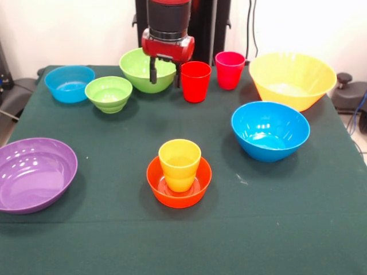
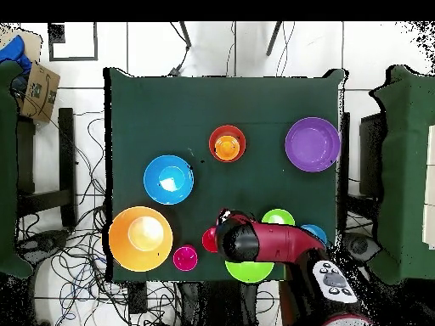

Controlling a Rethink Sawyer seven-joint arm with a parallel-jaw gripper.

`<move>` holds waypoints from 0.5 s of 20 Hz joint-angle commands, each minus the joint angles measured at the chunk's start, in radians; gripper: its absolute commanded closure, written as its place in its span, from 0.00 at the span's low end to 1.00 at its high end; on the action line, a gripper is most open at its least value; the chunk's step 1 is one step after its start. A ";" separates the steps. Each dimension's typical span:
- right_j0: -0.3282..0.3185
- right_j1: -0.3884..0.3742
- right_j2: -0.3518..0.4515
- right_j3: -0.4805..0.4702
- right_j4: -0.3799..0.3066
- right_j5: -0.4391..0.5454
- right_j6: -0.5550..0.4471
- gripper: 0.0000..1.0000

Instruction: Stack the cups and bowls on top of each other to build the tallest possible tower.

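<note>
The gripper [image 1: 164, 74] is being held open and empty between a green bowl [image 1: 143, 69] and the red cup [image 1: 196, 81]; the yellow cup [image 1: 179, 164] is being cradled in the orange bowl [image 1: 179, 188].

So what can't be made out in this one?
- Pincer: front view shows two dark fingers in front of the large green bowl, spread open; overhead, the arm covers them.
- Red cup: overhead, mostly under the arm.
- Large green bowl and small blue bowl: overhead, partly under the arm.
- Arm above the wrist: front view, cut off at the top.
</note>
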 commanded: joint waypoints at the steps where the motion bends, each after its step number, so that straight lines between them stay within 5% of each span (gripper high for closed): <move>1: -0.026 -0.005 0.102 -0.068 -0.034 0.131 -0.067 0.00; 10: -0.076 -0.005 0.127 -0.063 -0.066 0.133 -0.090 0.00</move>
